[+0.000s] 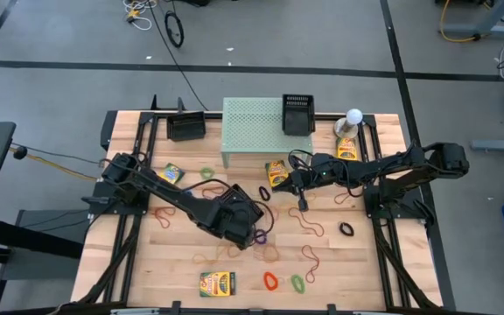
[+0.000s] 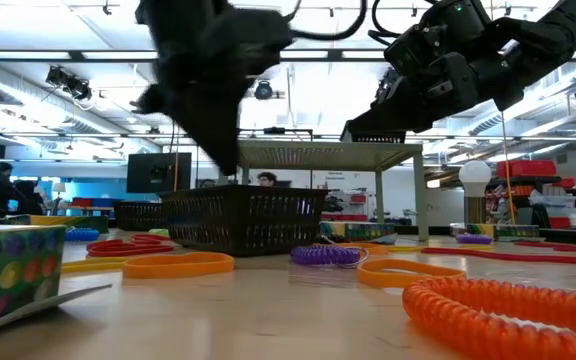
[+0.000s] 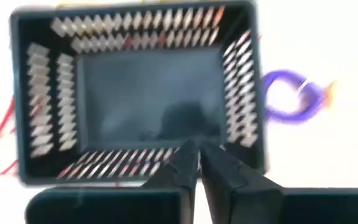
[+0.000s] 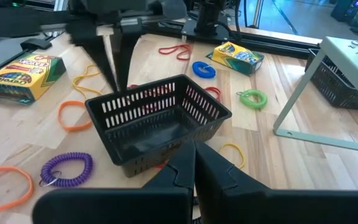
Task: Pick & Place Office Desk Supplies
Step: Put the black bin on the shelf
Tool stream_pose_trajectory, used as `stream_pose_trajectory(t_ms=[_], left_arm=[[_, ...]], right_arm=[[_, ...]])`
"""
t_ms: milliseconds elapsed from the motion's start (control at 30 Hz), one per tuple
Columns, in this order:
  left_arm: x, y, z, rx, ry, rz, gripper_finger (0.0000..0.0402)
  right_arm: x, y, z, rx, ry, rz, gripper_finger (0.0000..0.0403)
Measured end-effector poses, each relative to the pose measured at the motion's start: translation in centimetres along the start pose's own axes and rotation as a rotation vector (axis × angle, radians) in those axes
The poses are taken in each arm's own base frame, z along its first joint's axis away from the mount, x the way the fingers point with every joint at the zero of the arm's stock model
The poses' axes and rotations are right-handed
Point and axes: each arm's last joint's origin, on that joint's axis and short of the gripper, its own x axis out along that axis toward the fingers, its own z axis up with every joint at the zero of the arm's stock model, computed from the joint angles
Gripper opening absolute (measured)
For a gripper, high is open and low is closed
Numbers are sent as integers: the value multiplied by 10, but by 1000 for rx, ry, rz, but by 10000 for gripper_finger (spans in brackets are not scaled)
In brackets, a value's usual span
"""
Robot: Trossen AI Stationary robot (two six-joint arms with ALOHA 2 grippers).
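A black slatted basket (image 4: 157,124) stands on the wooden table, and nothing shows inside it (image 3: 142,93). My left gripper (image 3: 197,165) hangs above the basket's rim (image 4: 114,81) with its fingers together and nothing visible between them. My right gripper (image 4: 194,165) is shut and bare, and hovers beside the basket toward the table's right (image 1: 303,201). Around the basket lie rubber bands: a purple coil (image 4: 67,169), an orange loop (image 4: 73,115), a blue coil (image 4: 204,68) and a green coil (image 4: 252,98). Yellow-and-green boxes (image 4: 23,76) (image 4: 238,55) lie flat on the table.
The pale green perforated stand (image 1: 256,131) stands at the far middle with a black basket (image 1: 297,114) on top. A black tray (image 1: 185,127) sits to its left and a white ball-topped object (image 1: 353,118) to its right. Another box (image 1: 218,283) lies near the front edge.
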Motion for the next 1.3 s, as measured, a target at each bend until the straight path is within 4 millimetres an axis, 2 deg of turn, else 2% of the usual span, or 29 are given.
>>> stream_pose_trajectory(t_ms=[300, 600, 733, 1300], left_arm=[[5, -1, 12, -16, -99, -14, 123], [17, -2, 13, 14, -80, 0, 190], [22, -3, 16, 0, -81, -25, 198], [20, -13, 20, -27, -76, -153, 199]], right_arm=[[0, 0, 1, -2, -8, -2, 7], [0, 0, 2, -3, -16, -4, 7], [0, 0, 2, -5, -21, -6, 7], [0, 0, 2, -5, -21, -6, 7]])
